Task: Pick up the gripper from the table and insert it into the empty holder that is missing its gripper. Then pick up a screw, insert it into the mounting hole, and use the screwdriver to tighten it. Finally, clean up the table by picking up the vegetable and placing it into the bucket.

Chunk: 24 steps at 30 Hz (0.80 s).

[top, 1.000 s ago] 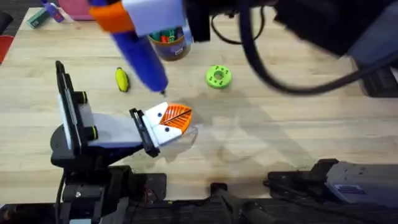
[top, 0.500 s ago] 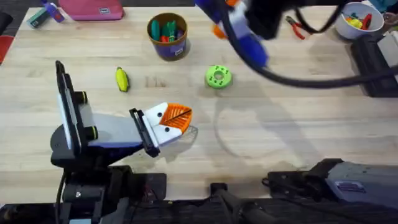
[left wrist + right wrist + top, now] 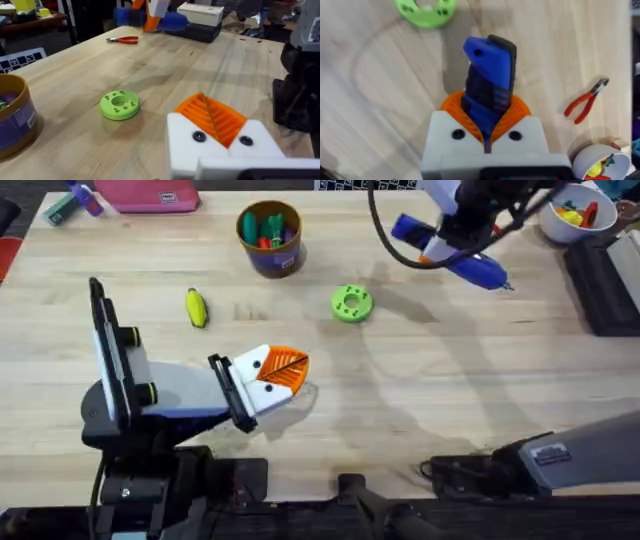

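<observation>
screwdriver [image 3: 455, 255], long and blue, is clamped between the orange pads of the right claw [image 3: 447, 242], held above the far right part of the wooden surface [image 3: 420, 380]; in the right wrist view its blue body [image 3: 489, 82] stands out from between the two pads; red-handled pliers [image 3: 584, 104] lie on the surface near a white bowl [image 3: 597, 160]; a lime-green disc [image 3: 351, 303] lies flat near the middle; the yellow vegetable [image 3: 196, 308] with a green end lies well to the left of the disc; the brown-gold bucket [image 3: 270, 238] with a purple band stands at the far side, between them, with coloured items inside; the left claw [image 3: 272, 375] rests low at the near left, its white bases and orange tips pressed together, clamped on nothing; a pink case [image 3: 145, 194] sits at the far left edge
</observation>
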Each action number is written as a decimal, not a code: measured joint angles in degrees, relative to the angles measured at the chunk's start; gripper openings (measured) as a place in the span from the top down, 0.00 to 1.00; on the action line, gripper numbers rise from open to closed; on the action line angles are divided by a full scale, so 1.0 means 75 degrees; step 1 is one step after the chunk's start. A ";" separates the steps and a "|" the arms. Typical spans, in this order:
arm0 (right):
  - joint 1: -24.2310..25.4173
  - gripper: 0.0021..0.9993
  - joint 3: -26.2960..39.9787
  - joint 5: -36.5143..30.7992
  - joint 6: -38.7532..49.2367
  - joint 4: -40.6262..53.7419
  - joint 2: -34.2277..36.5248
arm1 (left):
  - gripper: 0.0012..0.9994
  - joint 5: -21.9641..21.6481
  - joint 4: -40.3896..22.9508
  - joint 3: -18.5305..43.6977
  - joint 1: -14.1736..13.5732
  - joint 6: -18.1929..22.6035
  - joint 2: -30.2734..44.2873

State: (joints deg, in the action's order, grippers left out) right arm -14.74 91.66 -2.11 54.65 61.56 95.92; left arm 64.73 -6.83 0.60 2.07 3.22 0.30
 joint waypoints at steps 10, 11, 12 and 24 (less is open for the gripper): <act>0.0928 0.98 -0.0108 -0.0766 0.1047 -0.0324 0.1992 | 0.99 0.0000 0.0000 0.0000 0.0000 -0.0003 0.0003; 0.0955 0.98 -0.0111 -0.0821 0.1078 -0.0355 0.2145 | 0.99 0.0000 0.0000 0.0000 0.0000 -0.0003 0.0000; 0.0979 0.98 -0.0117 -0.0901 0.1115 -0.0410 0.2327 | 0.99 0.0000 -0.0001 0.0000 0.0000 -0.0003 0.0003; 0.0996 0.03 -0.0161 -0.1346 0.1174 -0.0811 0.3002 | 0.99 0.0000 0.0000 0.0000 0.0000 -0.0003 0.0000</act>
State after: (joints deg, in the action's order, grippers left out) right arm -7.27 90.45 -12.21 63.46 55.48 118.43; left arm 64.73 -6.83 0.60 2.07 3.20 0.30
